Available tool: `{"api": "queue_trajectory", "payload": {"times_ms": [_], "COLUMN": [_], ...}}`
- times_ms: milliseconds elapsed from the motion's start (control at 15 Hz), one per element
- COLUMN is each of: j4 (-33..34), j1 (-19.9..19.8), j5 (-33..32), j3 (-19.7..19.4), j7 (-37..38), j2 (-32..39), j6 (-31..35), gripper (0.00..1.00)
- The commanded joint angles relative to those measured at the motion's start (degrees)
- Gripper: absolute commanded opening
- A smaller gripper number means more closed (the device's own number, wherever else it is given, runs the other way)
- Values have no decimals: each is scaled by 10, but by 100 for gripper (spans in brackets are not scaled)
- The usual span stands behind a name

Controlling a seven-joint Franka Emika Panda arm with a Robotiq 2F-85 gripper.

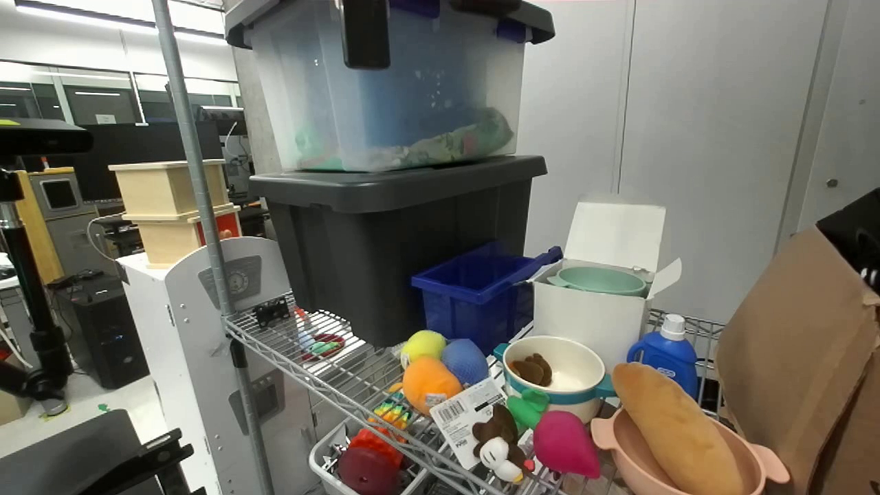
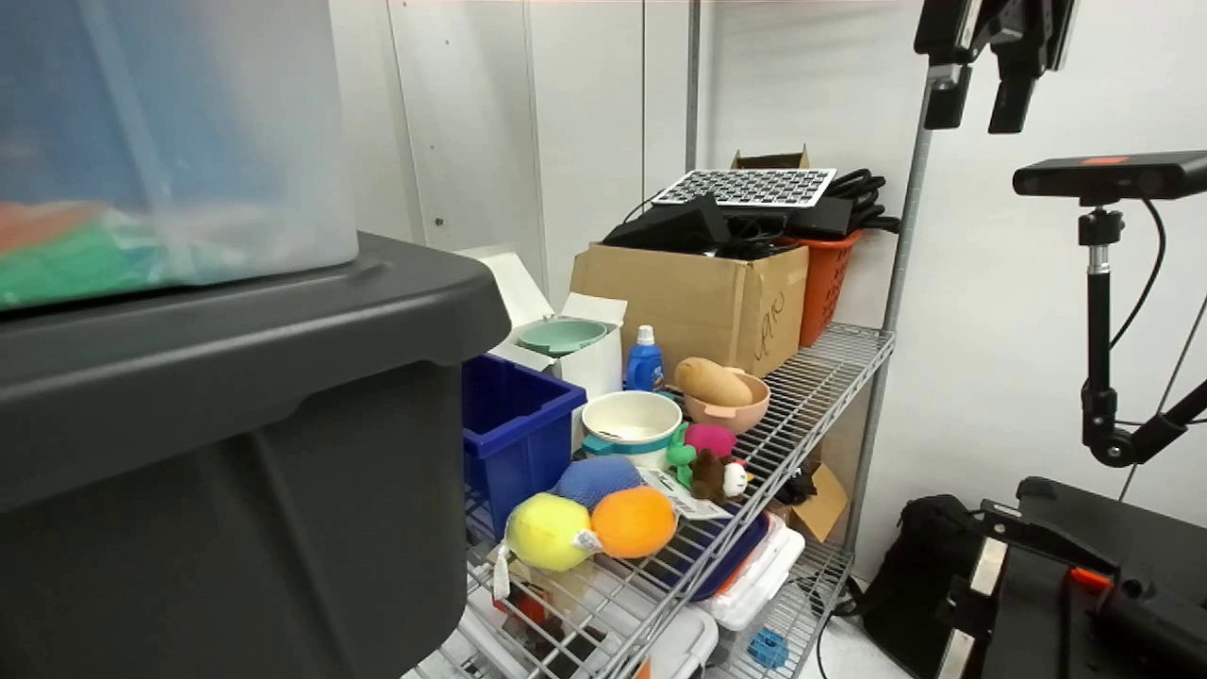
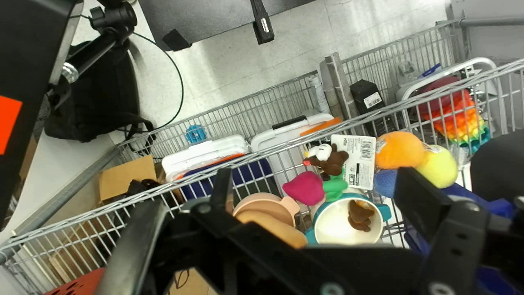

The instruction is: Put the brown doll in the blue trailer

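Brown doll [image 3: 360, 216] lies inside the white pot [image 3: 332, 226], near the blue bin [image 1: 474, 320]; a white-headed brown toy [image 3: 330, 159] lies closer to the wire shelf's [image 2: 834, 355] front edge. High above, the gripper [image 2: 979, 107] holds its fingers apart.

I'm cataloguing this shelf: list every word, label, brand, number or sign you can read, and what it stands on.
No text can be quoted with certainty.
Blue detergent bottle: pale lettering, too small to read.
White card: barcode and fine print, too small and blurred.
Brown cardboard box: black handwriting, too unclear to quote.
Small black box: white label, its print too small.
Orange plush toy: pale tag, nothing legible.
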Motion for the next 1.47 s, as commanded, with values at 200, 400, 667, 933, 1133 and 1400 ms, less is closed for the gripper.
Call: {"api": "queue_trajectory", "payload": {"times_ms": [200,400,667,933,1133,1400], "j4": [1,1,1,1,1,1], "j1": [0,0,0,0,0,0], "j5": [0,0,0,0,0,0], "j3": [0,0,0,0,0,1], "j7": [0,0,0,0,0,3], "j2": [0,0,0,0,0,2], "j6": [-1,-1,-1,-1,-1,8], "gripper": [100,100,100,100,100,100]}}
